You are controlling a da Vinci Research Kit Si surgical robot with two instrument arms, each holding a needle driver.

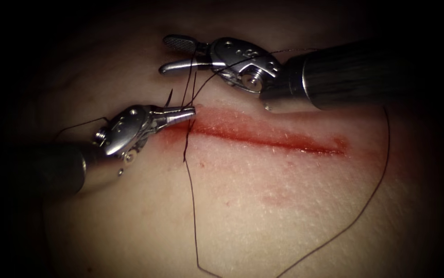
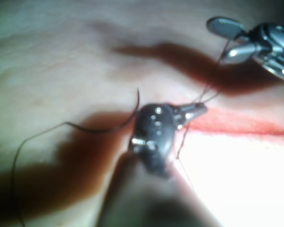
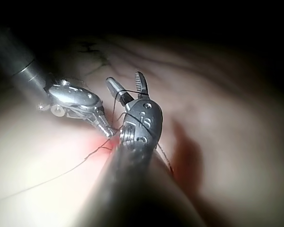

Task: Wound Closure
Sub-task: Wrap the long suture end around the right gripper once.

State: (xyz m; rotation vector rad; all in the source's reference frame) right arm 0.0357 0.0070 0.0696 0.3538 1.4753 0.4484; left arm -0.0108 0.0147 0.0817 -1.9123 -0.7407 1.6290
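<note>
The cut (image 1: 284, 141) runs as a red line across the tissue (image 1: 294, 216). At its left end my left tool (image 1: 191, 110) is shut on the dark thread (image 1: 193, 206), as also seen in the left wrist view (image 2: 201, 109). Two strands rise from there to my right tool (image 1: 164, 54), which hovers open above the cut's left end with thread draped over its body and nothing gripped (image 3: 124, 78). A short dark curved end (image 1: 169, 98) stands beside the left jaws; I cannot tell whether it is needle or thread.
Red fluid (image 1: 232, 121) stains the tissue along the cut. A long slack loop of thread (image 1: 376, 180) sweeps down the near side and up the right. Another strand (image 2: 42, 135) trails left of the left tool.
</note>
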